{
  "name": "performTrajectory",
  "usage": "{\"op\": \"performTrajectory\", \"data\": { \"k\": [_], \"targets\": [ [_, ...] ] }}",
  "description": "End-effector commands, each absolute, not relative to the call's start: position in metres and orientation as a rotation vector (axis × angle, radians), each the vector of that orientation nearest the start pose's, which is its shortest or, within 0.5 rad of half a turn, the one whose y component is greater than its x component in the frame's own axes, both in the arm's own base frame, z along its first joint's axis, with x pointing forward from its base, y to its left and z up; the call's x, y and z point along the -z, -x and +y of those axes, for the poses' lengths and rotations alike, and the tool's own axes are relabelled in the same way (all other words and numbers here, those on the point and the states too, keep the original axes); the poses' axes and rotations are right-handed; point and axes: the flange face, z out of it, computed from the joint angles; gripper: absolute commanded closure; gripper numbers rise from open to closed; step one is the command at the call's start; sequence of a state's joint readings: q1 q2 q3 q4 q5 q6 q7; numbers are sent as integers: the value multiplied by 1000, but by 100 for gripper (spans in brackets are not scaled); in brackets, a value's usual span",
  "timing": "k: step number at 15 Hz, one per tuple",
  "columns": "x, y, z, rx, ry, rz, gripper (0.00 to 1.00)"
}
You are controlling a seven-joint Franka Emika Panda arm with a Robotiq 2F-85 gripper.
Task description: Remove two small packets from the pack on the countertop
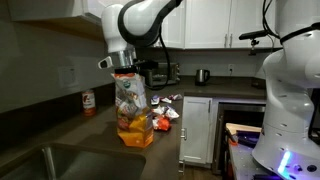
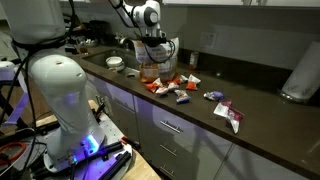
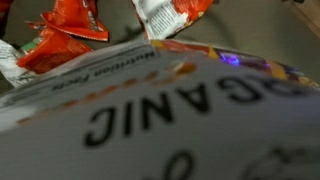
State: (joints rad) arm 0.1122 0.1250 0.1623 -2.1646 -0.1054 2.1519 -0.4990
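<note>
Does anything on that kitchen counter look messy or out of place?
Yes. Several small packets lie scattered loose on the countertop beside the pack, one close to the front edge. The pack itself stands upright.

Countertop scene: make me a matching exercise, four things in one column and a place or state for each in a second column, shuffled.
1 pack
2 small packets
3 bottle
4 gripper

A shut, at the pack's top
B lying loose on the countertop
C upright, under the gripper
D pale-topped, standing apart from the pack

Pairs: 1-C, 2-B, 3-D, 4-A
</note>
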Motion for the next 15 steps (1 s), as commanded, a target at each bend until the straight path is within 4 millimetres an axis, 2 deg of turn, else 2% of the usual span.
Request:
{"op": "performTrajectory", "data": {
  "k": [1,8,13,15],
  "targets": [
    [-358,-509,137,-205,2943,-1253,91],
    [-397,-505,133,-126,2976,-1242,91],
    [-415,-504,130,-93,2994,-1235,91],
    [-416,-502,131,-112,3001,-1229,91]
  ]
}}
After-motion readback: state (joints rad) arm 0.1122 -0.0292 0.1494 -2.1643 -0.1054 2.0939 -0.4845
